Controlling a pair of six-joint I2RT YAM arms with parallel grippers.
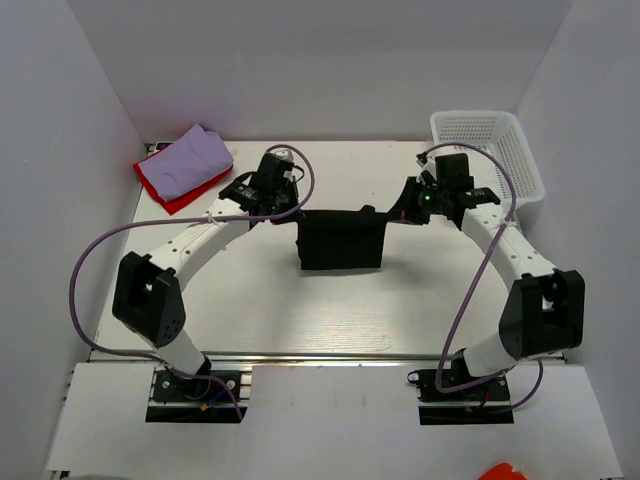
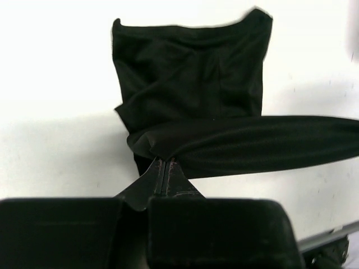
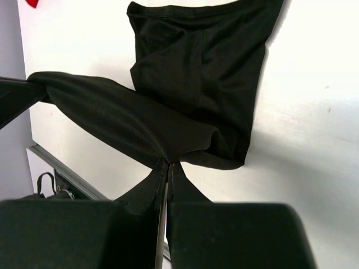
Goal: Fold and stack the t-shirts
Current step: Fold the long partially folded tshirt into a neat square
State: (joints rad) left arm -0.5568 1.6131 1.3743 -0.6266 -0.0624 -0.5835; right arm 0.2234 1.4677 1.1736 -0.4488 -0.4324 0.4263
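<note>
The black t-shirt [image 1: 340,243] lies partly folded in the middle of the table, its near edge lifted and stretched between both grippers. My left gripper [image 1: 291,209] is shut on its left corner; in the left wrist view [image 2: 162,161] the jaws pinch the cloth [image 2: 190,84]. My right gripper [image 1: 404,212] is shut on its right corner; the right wrist view [image 3: 169,162] shows the same grip on the shirt [image 3: 196,61]. The lavender t-shirt [image 1: 192,158] lies folded on the red t-shirt [image 1: 168,190] at the far left corner.
A white plastic mesh basket [image 1: 490,155] stands at the far right, behind my right arm. White walls close in the table on the left, right and back. A metal rail runs along the table's near edge [image 1: 320,357].
</note>
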